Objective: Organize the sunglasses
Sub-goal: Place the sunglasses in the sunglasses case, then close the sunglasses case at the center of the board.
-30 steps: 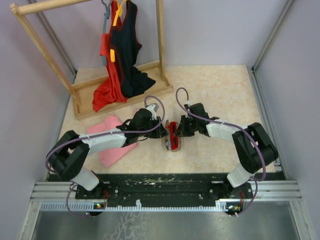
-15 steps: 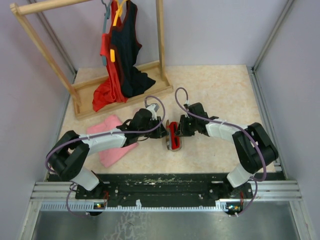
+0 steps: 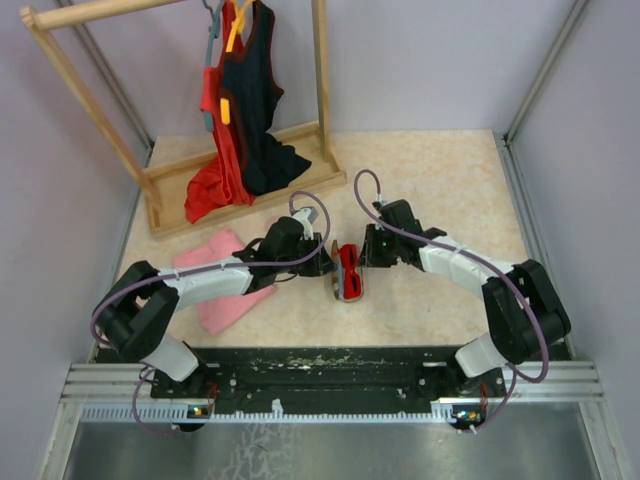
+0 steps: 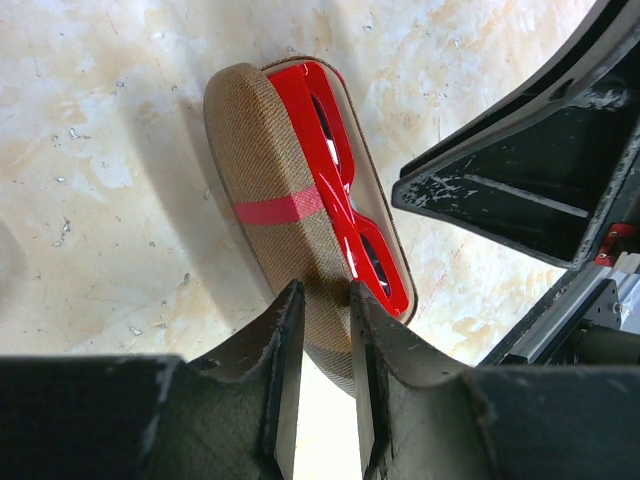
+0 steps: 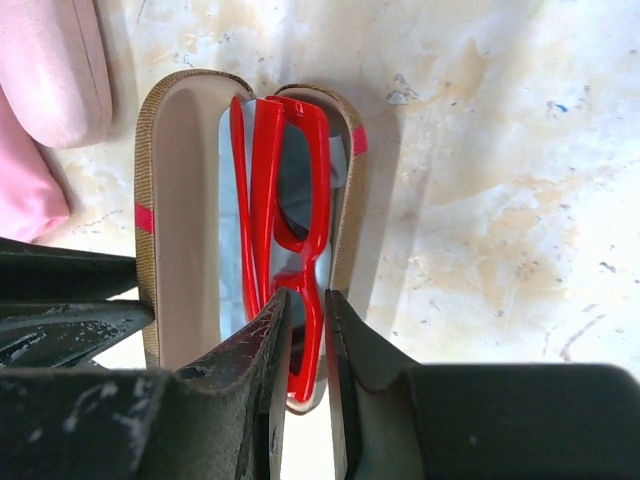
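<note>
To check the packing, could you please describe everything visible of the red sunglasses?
The red sunglasses have a glossy plastic frame and dark lenses. They are folded, lying on edge inside the open brown case, over a light blue cloth. The right gripper straddles their near end; contact is unclear.

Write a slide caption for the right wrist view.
Red sunglasses lying folded in the open brown striped case, right fingers straddling their near end.

We find no writing, brand, number or sign that we can read on the brown case (image 4: pixel 262 170), the red sunglasses (image 5: pixel 290 170) or the pink case (image 5: pixel 60 70).
</note>
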You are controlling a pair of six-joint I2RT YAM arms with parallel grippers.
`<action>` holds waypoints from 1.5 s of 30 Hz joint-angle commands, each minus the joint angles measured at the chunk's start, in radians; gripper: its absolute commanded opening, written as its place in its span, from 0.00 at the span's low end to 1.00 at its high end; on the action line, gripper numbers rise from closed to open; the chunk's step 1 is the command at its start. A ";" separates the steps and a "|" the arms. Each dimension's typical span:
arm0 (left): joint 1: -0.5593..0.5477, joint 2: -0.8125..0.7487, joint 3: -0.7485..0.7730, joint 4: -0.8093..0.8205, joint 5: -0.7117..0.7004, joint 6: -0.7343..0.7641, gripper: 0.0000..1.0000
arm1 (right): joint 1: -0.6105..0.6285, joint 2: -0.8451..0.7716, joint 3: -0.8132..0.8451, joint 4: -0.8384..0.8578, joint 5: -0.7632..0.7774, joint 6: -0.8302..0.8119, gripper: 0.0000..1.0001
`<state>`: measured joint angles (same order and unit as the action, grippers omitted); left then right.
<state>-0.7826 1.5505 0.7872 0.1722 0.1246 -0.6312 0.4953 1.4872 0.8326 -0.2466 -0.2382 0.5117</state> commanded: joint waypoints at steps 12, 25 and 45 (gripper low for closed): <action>0.005 0.016 0.043 -0.007 0.017 0.018 0.31 | 0.011 -0.062 -0.026 0.053 0.102 -0.044 0.16; 0.006 0.028 0.059 -0.012 0.032 0.022 0.31 | 0.014 -0.033 -0.045 0.105 0.040 -0.041 0.26; 0.005 0.063 0.099 -0.019 0.078 0.037 0.32 | 0.014 -0.031 -0.103 0.123 0.199 -0.012 0.10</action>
<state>-0.7826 1.5970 0.8547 0.1493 0.1814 -0.6086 0.4973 1.4879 0.7448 -0.1680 -0.0982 0.4911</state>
